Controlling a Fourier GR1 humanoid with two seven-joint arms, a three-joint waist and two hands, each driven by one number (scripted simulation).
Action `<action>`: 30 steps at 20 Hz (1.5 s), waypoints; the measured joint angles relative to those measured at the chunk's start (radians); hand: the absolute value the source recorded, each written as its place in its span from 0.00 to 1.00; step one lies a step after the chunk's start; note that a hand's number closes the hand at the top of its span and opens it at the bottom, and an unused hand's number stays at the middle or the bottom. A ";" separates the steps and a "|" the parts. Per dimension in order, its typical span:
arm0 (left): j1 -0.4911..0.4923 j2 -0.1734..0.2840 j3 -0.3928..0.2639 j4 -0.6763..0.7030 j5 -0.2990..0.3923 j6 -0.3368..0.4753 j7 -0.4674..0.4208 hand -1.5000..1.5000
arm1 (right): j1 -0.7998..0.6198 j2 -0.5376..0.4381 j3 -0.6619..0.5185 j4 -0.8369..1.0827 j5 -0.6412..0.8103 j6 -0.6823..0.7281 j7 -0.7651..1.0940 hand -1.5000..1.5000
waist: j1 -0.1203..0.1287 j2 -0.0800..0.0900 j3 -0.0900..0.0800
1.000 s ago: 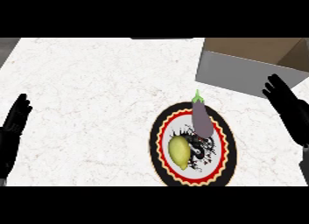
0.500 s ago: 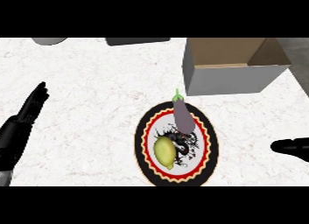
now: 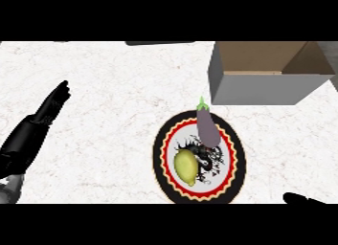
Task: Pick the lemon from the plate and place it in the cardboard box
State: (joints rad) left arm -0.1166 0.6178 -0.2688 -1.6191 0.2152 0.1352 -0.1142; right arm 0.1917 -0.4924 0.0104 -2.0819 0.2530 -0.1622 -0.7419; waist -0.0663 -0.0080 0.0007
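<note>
A yellow lemon (image 3: pixel 187 167) lies on the lower left part of a round plate (image 3: pixel 231 165) with a black and red rim. A purple eggplant (image 3: pixel 208 126) with a green stem lies across the plate's top edge. The open cardboard box (image 3: pixel 266 87) stands at the back right, just beyond the plate. My left hand (image 3: pixel 39 125) is at the left, open, fingers straight and pointing up the counter, well away from the plate. Of my right hand (image 3: pixel 303 198) only a dark tip shows at the lower right edge.
The white marble counter (image 3: pixel 122 81) stretches across the view. A dark object (image 3: pixel 159 43) shows at the far edge, top centre.
The view has shifted, so plate and box sit slightly further right. My right hand has dropped lower and now barely shows at the bottom right. The left hand stays open.
</note>
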 measured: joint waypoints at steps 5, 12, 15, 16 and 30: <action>-0.033 -0.022 -0.011 0.033 -0.014 -0.016 -0.004 0.50 | 0.154 -0.007 0.075 -0.100 0.304 -0.072 0.054 0.00 | 0.015 0.003 -0.003; -0.082 -0.037 -0.006 0.067 -0.019 -0.039 0.010 0.50 | 0.314 0.019 0.241 -0.227 0.752 -0.061 0.246 0.00 | 0.026 0.004 -0.005; -0.091 -0.046 -0.008 0.077 -0.024 -0.046 0.006 0.50 | 0.365 0.060 0.330 -0.260 0.944 -0.047 0.334 0.00 | 0.029 0.003 -0.005; -0.097 -0.051 -0.008 0.081 -0.025 -0.046 0.009 0.50 | 0.377 0.077 0.365 -0.276 1.013 -0.032 0.366 0.00 | 0.031 0.003 -0.005; -0.093 -0.094 0.007 0.080 -0.075 -0.081 0.005 0.50 | 0.414 0.348 0.755 -0.166 1.649 0.101 0.709 0.00 | 0.060 0.006 -0.002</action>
State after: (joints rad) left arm -0.2100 0.5241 -0.2622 -1.5391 0.1400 0.0544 -0.1090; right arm 0.6054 -0.1448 0.7653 -2.2478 1.9019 -0.0615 -0.0333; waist -0.0060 -0.0023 -0.0012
